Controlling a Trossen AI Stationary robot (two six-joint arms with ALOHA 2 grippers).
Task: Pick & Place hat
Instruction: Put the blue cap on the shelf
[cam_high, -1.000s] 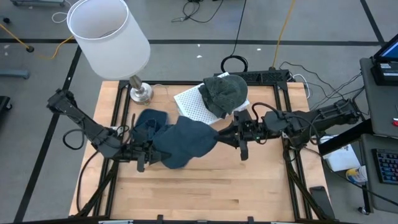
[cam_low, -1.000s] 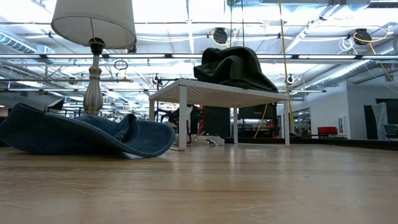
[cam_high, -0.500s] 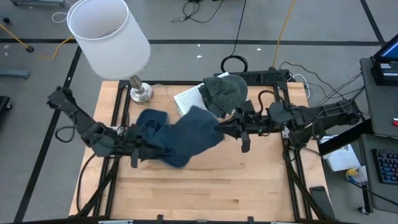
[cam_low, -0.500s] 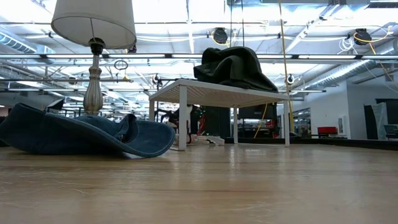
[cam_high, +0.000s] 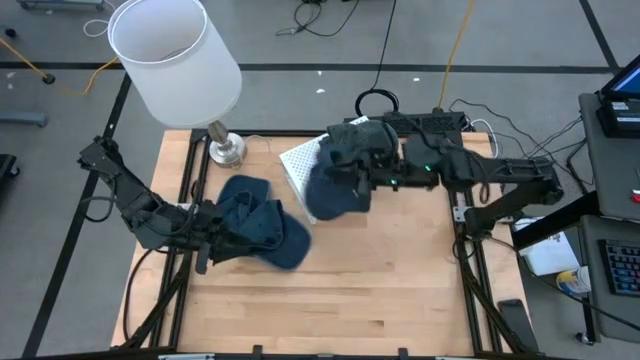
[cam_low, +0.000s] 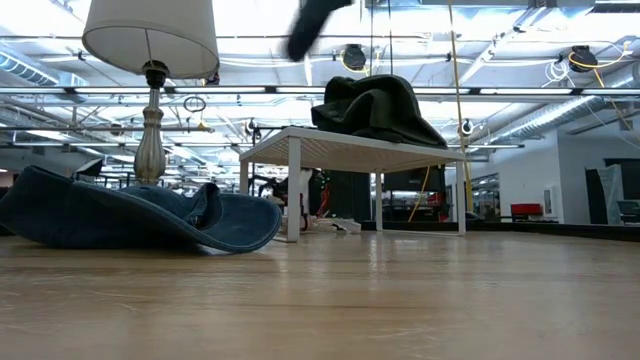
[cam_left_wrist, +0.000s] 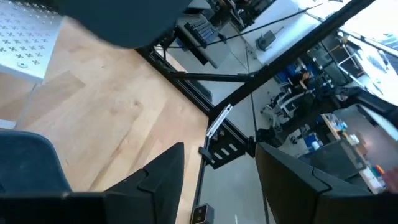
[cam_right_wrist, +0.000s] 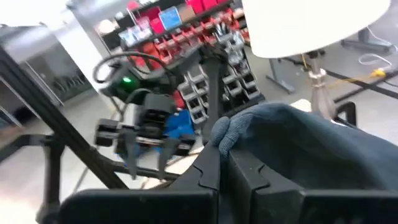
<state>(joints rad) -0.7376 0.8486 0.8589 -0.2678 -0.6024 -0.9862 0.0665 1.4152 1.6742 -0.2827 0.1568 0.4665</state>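
A blue hat (cam_high: 335, 190) hangs in the air beside the white stand (cam_high: 298, 160), with my right gripper (cam_high: 360, 185) shut on it. It shows as a dark shape (cam_low: 310, 25) at the top of the low view. A dark green hat (cam_high: 360, 145) lies on the stand. More blue hat cloth (cam_high: 255, 225) lies on the table at the left, its brim flat on the wood (cam_low: 140, 215). My left gripper (cam_high: 205, 250) stands open just left of that cloth, with nothing between its fingers (cam_left_wrist: 161, 177). My right gripper pinches the blue hat by a bunched edge of its cloth (cam_right_wrist: 225, 132) between its two fingers. The fingers come about level from the table's right side. The hat hangs slack below and ahead of them, lifted clear of the table.
A lamp with a white shade (cam_high: 175, 55) and a metal foot (cam_high: 227, 150) stands at the far left corner. Cables (cam_high: 420, 122) run along the far edge. Bare wood (cam_high: 350, 290) covers the table's near half.
My right gripper has risen and gone toward the far edge and the stand, carrying one blue hat that was already in the air. My left gripper has drawn back a little toward the table's left edge, off that hat, which it had also held in the air.
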